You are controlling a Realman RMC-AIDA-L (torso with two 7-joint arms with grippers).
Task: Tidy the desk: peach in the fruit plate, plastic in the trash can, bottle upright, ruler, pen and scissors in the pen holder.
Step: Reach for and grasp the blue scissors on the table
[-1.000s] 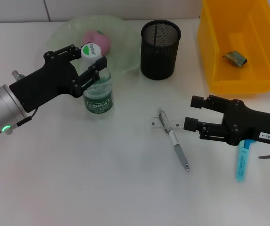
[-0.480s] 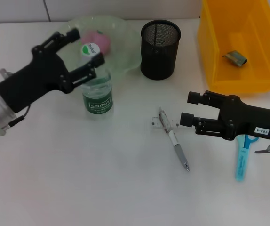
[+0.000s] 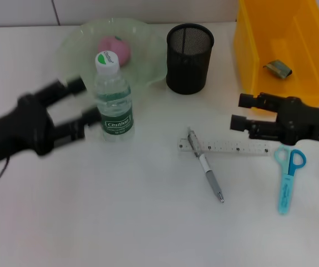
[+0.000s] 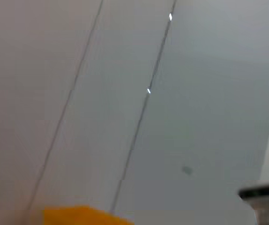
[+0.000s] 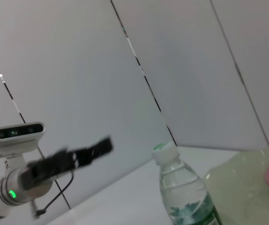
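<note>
The bottle (image 3: pixel 113 94) stands upright left of centre, in front of the fruit plate (image 3: pixel 143 50) holding the peach (image 3: pixel 115 47). The left gripper (image 3: pixel 76 103), fingers apart and empty, sits just beside it at mid-left. The right gripper (image 3: pixel 238 111), jaws parted, hovers at mid-right near the ruler (image 3: pixel 232 148). Ruler, pen (image 3: pixel 207 167) and scissors (image 3: pixel 287 178) lie flat — thin, stiff, probably slippery; best pinched across the middle.
</note>
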